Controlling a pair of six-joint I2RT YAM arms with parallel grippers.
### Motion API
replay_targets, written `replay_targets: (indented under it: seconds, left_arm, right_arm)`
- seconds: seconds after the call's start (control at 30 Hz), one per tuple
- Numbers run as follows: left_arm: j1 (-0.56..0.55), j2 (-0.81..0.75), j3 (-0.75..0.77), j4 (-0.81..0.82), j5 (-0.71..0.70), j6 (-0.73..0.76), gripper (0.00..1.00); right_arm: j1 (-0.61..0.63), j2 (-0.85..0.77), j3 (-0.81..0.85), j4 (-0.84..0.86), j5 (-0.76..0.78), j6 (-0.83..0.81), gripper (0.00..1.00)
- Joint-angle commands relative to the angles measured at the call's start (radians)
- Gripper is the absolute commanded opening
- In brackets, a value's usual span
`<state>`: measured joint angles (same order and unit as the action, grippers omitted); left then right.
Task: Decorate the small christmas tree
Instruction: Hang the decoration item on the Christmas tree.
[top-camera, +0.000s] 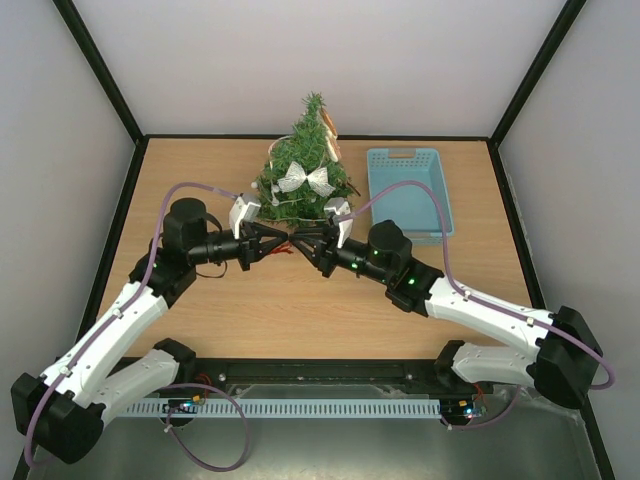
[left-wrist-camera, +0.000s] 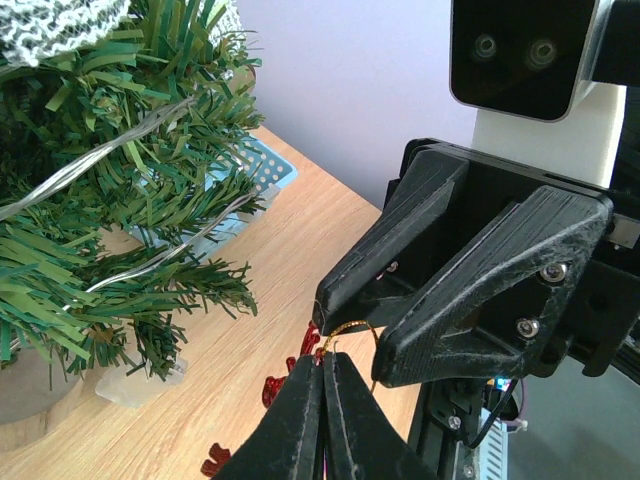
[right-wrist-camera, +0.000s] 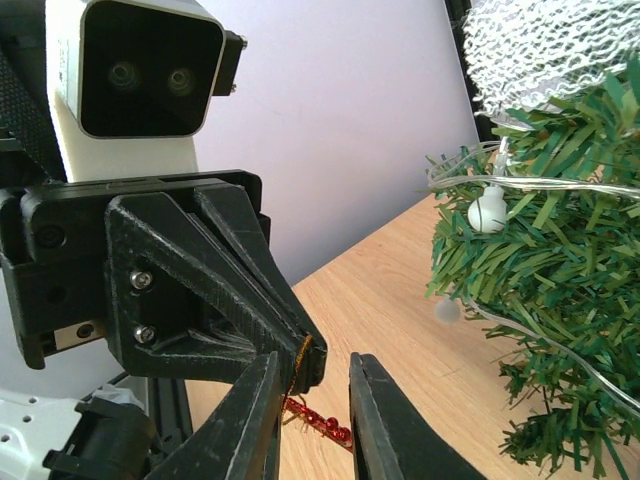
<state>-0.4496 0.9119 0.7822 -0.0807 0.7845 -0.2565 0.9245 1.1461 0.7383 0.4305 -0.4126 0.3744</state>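
Table (top-camera: 300, 310): the small christmas tree (top-camera: 305, 170) stands at rear centre, just left of the blue basket (top-camera: 400, 170). Left gripper (left-wrist-camera: 321, 360) is clamped on the gold loop (left-wrist-camera: 345, 328) of a red ornament (right-wrist-camera: 320, 422). Right gripper (right-wrist-camera: 315, 362) jaws are slightly apart, either side of that loop.

I work in a lab test cell: plain white walls (top-camera: 330, 60) in black framing (top-camera: 100, 68) box in my wooden table (top-camera: 300, 310), and a metal rail (top-camera: 320, 372) with loose cables (top-camera: 244, 422) runs along its near edge.
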Motion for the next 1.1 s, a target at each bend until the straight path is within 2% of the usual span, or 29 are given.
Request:
replay_targets:
  seconds: [0.0, 0.07, 0.17, 0.2, 0.8, 1.07]
  left_arm:
    - [-0.004, -0.012, -0.012, 0.021, 0.019, 0.009, 0.02]
    - [-0.004, -0.011, -0.013, 0.023, 0.020, 0.009, 0.02]
    - [-0.004, -0.007, -0.015, 0.024, 0.021, 0.008, 0.02]
    - [-0.004, -0.008, -0.015, 0.024, 0.021, 0.010, 0.02]
    - [-0.004, 0.042, -0.056, 0.096, -0.029, -0.019, 0.02]
    - [-0.016, 0.074, -0.064, 0.121, -0.027, -0.025, 0.02]
  right_arm:
    - [0.008, 0.004, 0.033, -0.015, 0.023, -0.017, 0.18]
    - [0.008, 0.009, 0.033, -0.016, 0.022, -0.019, 0.14]
    - [0.008, 0.010, 0.028, -0.016, 0.019, -0.025, 0.02]
    - [0.008, 0.007, 0.025, -0.015, 0.016, -0.028, 0.02]
    - [0.008, -0.016, -0.037, -0.057, 0.155, -0.116, 0.02]
    - [0.008, -0.026, -0.053, -0.066, 0.150, -0.128, 0.02]
